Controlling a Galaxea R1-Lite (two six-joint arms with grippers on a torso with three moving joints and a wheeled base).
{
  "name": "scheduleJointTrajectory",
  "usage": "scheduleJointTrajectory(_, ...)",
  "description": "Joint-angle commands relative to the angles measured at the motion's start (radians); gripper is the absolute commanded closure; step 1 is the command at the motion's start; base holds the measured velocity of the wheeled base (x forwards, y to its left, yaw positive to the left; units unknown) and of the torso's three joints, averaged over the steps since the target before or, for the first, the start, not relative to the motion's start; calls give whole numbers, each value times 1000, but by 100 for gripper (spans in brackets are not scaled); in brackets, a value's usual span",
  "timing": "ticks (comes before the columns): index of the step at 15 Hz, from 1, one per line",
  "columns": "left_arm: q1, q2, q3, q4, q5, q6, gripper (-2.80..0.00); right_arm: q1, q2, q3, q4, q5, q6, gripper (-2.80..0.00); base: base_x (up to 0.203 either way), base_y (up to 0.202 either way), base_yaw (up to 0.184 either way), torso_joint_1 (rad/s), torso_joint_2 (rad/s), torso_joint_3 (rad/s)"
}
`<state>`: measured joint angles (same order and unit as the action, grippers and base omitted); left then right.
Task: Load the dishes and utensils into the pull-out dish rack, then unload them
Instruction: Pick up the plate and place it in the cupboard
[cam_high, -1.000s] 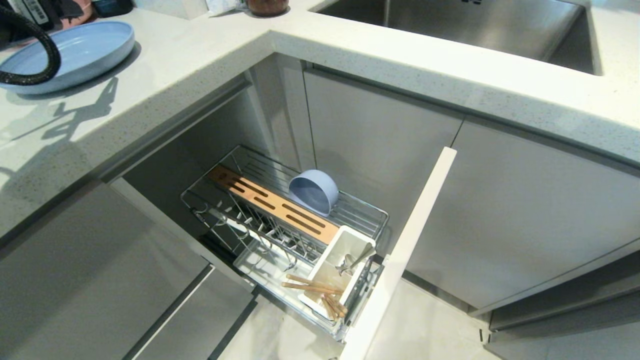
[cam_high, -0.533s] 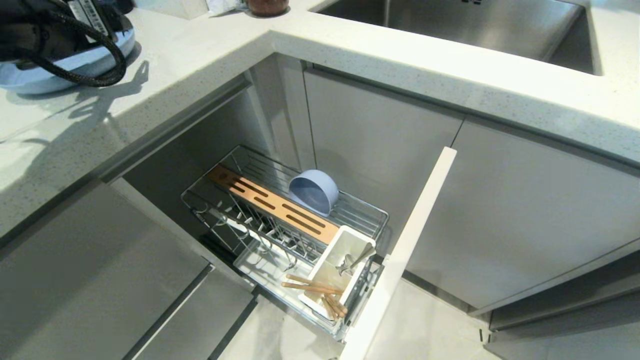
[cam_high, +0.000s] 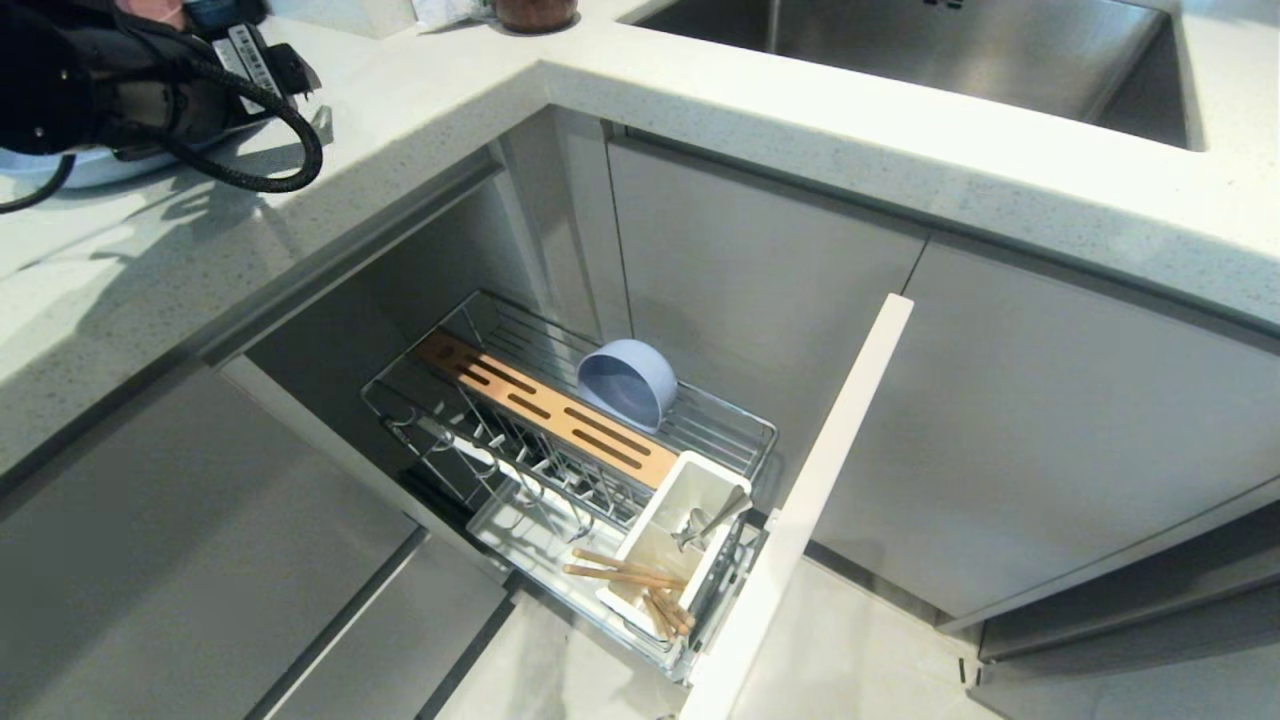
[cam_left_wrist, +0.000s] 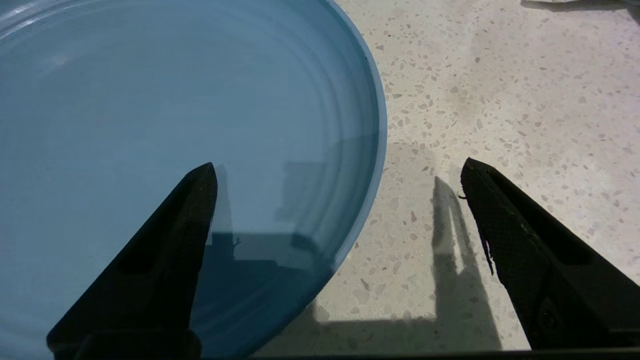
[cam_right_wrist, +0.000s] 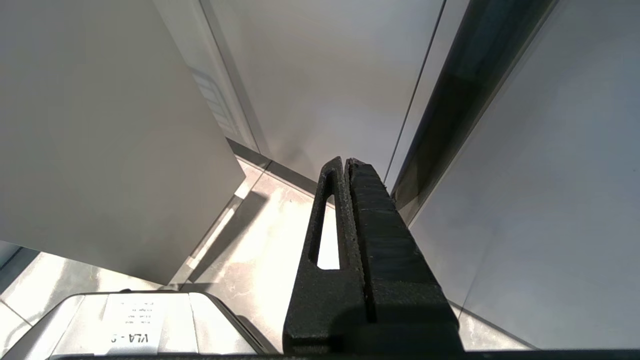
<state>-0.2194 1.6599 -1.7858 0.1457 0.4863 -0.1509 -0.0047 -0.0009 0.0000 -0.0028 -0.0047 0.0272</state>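
left gripper (cam_left_wrist: 340, 172) hanging over the countertop (cam_left_wrist: 500, 100) at about 10 o'clock in the head view, fingers spread wide and gripping nothing, straddling the blue plate (cam_left_wrist: 175, 110) rim, right gripper (cam_right_wrist: 347, 162) parked down by the cabinets, fingers pressed together, blue bowl (cam_high: 627, 382) sitting in the dish rack (cam_high: 720, 420) near centre, spoon (cam_high: 712, 522) and chopsticks (cam_high: 622, 572) lying in the white caddy (cam_high: 668, 500) toward 6 o'clock

The speckled pale countertop (cam_left_wrist: 500, 90) carries the pale blue plate (cam_left_wrist: 150, 100), apparently lying flat.

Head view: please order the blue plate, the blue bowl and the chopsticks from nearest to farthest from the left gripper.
1. Blue plate, on the counter directly under the left gripper.
2. Blue bowl, on its side at the rack's back.
3. Chopsticks, in the white caddy at the rack's front.
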Motion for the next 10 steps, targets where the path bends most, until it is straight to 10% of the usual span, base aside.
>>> scheduleJointTrajectory(1,0,15,-4,6,3,-1,-280,0,-4,2,0,0,0,0,0,0,0,0,0,0)
scheduleJointTrajectory(7,0,24,-4,11,5,4,-280,0,-4,2,0,0,0,0,0,0,0,0,0,0)
scheduleJointTrajectory(8,0,24,-4,10,5,4,0,0,-3,2,0,0,0,0,0,0,0,0,0,0)
scheduleJointTrajectory(10,0,23,-6,5,9,2,0,0,-4,2,0,0,0,0,0,0,0,0,0,0)
